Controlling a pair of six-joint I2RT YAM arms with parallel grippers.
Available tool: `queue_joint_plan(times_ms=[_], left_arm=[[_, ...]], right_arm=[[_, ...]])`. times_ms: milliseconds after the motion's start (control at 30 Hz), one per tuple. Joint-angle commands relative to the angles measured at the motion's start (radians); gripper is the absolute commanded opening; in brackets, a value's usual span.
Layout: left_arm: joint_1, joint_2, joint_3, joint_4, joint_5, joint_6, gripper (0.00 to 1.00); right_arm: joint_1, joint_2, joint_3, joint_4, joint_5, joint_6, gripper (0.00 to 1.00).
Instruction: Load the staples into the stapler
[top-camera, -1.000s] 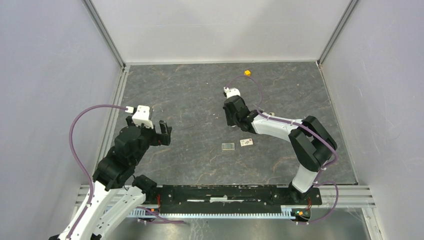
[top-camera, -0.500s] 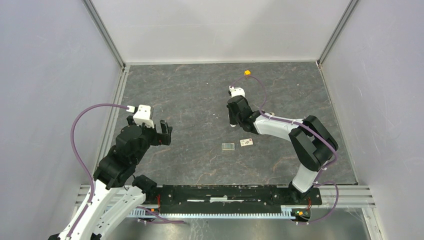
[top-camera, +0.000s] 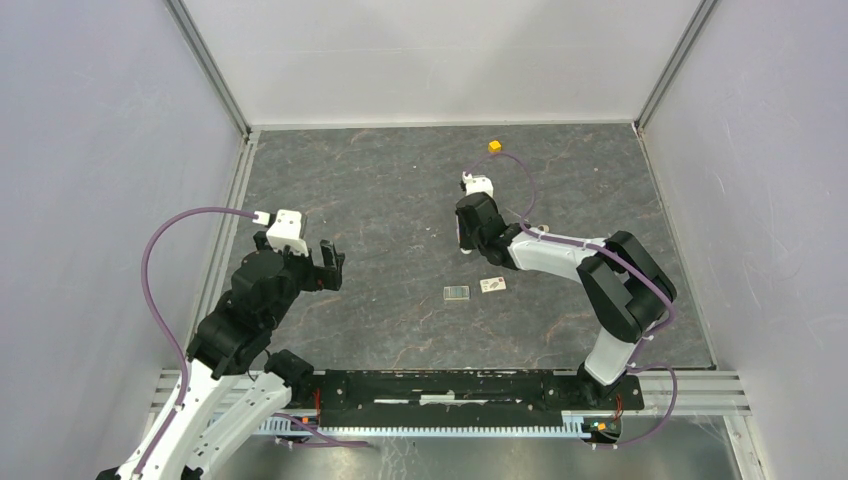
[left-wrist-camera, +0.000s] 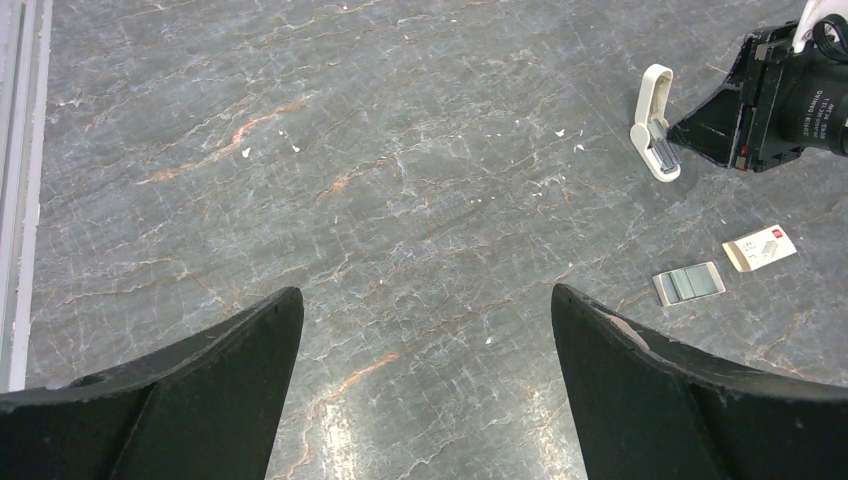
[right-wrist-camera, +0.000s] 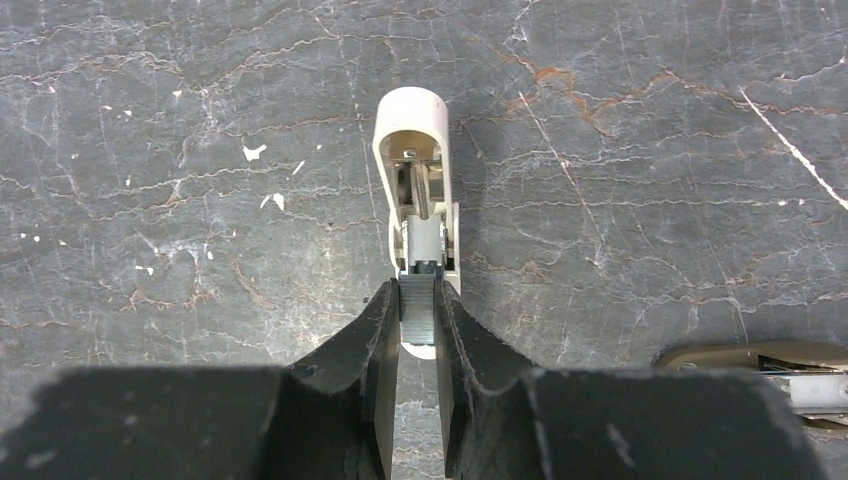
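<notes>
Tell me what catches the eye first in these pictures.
The right gripper pinches a grey ribbed strip, apparently staples, right over the open white stapler lying toward the table's far middle. Next, the left gripper hangs wide open and empty at the left, and a small grey block lies beside a pale card, nearer the arms' bases.

moved: right claw (right-wrist-camera: 415, 292) with the staples (right-wrist-camera: 417, 302) in its pinch | direction: rightward, seen from above | amount: slight
</notes>
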Motion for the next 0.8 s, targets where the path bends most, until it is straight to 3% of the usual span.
queue_joint_plan(times_ms=[0, 767], left_arm=[[-0.004, -0.007, 0.005, 0.031, -0.006, 0.041, 1.0], [-0.004, 0.01, 0.005, 0.031, 0.013, 0.041, 1.0]], right_arm=[[-0.007, -0.009, -0.012, 0.044, 0.035, 0.02, 0.23], [-0.012, 0.019, -0.018, 0.067, 0.016, 0.046, 0.23]])
